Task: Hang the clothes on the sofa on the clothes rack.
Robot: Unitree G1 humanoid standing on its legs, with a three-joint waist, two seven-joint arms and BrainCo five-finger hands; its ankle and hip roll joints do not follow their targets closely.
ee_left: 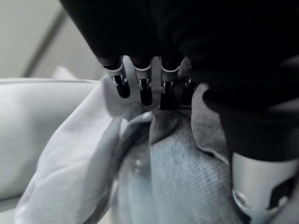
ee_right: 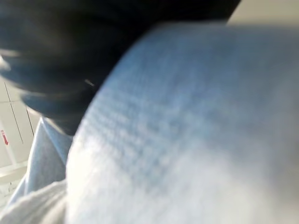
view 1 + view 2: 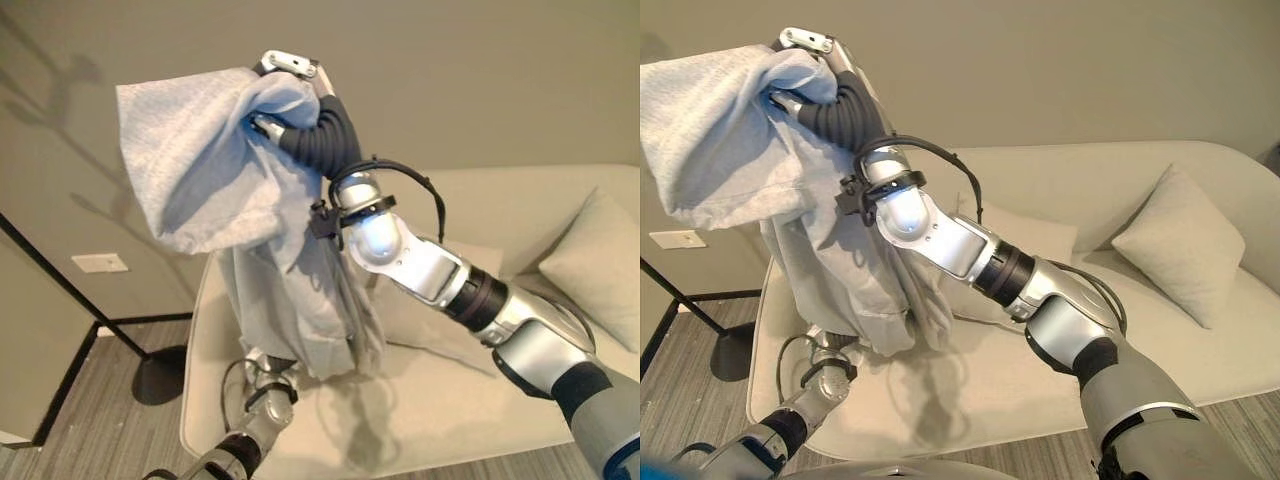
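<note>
The right hand (image 3: 290,75), at the upper middle of the left eye view, has its fingers curled into a light grey garment (image 3: 215,170) held high above the sofa (image 3: 440,400). The left hand (image 1: 154,84) is open at its lower hem. The bunched, folded cloth could slip free or snag, judging by its loose drape.

No legible text, label, number or sign on anything in view.

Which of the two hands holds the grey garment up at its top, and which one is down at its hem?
The right hand is raised high, with the grey garment draped over it. The left hand is low, at the hem above the sofa.
</note>
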